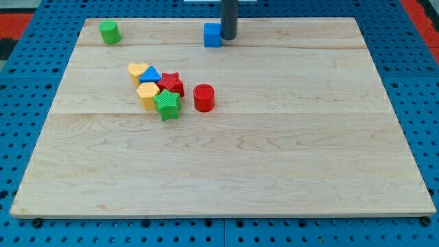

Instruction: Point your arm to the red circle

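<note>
Approach step, not yet pointing. My tip sitting top centre, touching blue cube. No claw fitted. Red circle lying centre-left on worktop, right of cluster. Next: heading down-frame, slightly left, skirting blue cube.

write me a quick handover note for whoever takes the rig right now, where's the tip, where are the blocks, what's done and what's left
My tip sits near the view's top edge, right beside the blue cube, on its right.
The red circle stands alone toward the board's middle, just right of a cluster: yellow heart, blue triangle, red star, yellow hexagon, green star.
A green cylinder is at the top left corner.
Done: nothing visible yet; the tip is well away from the red circle.
Left: bring the tip down the view, slightly left, to the red circle.
</note>
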You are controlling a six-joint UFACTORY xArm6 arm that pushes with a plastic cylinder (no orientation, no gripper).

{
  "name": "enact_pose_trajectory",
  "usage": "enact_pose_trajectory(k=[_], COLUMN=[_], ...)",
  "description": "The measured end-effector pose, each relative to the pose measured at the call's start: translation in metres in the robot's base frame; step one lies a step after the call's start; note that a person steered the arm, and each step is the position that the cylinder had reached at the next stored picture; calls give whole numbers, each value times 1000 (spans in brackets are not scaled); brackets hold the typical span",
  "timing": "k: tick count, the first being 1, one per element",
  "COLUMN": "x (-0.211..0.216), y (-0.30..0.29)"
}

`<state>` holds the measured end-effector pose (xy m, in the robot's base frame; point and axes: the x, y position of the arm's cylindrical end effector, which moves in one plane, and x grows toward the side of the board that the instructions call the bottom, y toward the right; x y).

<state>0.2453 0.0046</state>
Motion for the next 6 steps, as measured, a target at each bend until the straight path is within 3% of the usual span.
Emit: enact_pose_trajectory(k=[2,4,6], x=[8,80,191], y=[-1,41,46])
